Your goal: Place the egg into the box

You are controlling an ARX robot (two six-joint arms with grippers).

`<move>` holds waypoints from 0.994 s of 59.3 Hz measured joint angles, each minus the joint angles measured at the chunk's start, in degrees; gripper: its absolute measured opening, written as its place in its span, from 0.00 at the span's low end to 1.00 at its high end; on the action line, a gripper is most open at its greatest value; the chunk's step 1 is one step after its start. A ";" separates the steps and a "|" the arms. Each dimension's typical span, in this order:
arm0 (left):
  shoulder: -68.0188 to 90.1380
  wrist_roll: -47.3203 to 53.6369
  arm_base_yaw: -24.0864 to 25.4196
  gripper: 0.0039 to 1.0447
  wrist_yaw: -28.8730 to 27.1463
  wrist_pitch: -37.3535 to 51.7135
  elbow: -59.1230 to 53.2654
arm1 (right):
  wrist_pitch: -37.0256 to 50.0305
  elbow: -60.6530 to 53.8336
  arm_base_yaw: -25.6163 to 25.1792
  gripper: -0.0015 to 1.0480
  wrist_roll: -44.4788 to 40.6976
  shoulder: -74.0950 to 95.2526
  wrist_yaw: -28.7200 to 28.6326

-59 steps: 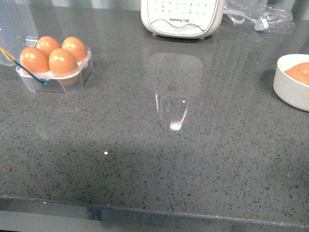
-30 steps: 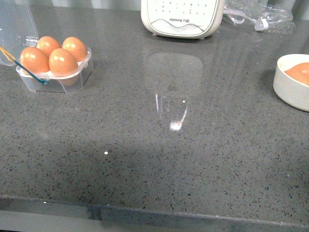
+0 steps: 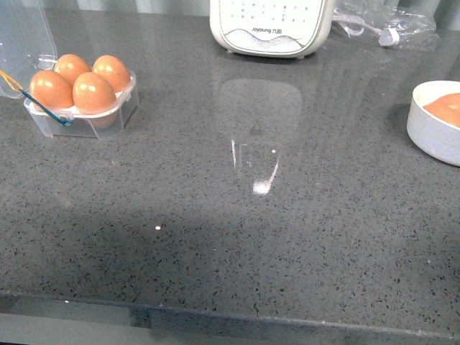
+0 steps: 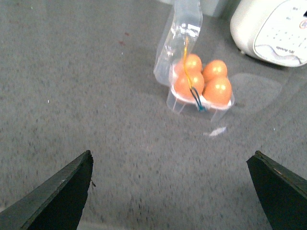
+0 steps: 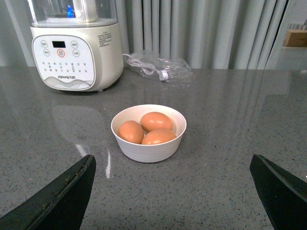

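Observation:
The box is a clear carton at the far left of the grey counter, its lid standing open behind it. Brown eggs fill all its cups. In the left wrist view the box and its eggs lie well ahead of my open left gripper, which holds nothing. A white bowl holds three more brown eggs; it sits just ahead of my open, empty right gripper. Neither gripper shows in the front view.
A white Joyoung appliance stands at the back middle, with a clear plastic bag holding a cable to its right. The bowl is at the right edge of the front view. The counter's front edge runs along the bottom.

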 joint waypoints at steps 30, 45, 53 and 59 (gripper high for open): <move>43.65 3.08 5.60 0.94 1.16 24.33 19.41 | 0.00 0.00 0.02 0.93 0.00 0.00 0.00; 57.48 4.42 4.87 0.94 0.07 22.67 32.02 | 0.00 0.00 0.02 0.93 0.00 0.00 -0.02; 61.29 5.53 1.62 0.94 -1.95 20.92 34.56 | 0.00 0.00 0.02 0.93 0.00 0.00 -0.02; 61.96 5.64 -1.90 0.94 -3.52 20.70 34.91 | 0.00 0.00 0.02 0.93 0.00 0.00 0.00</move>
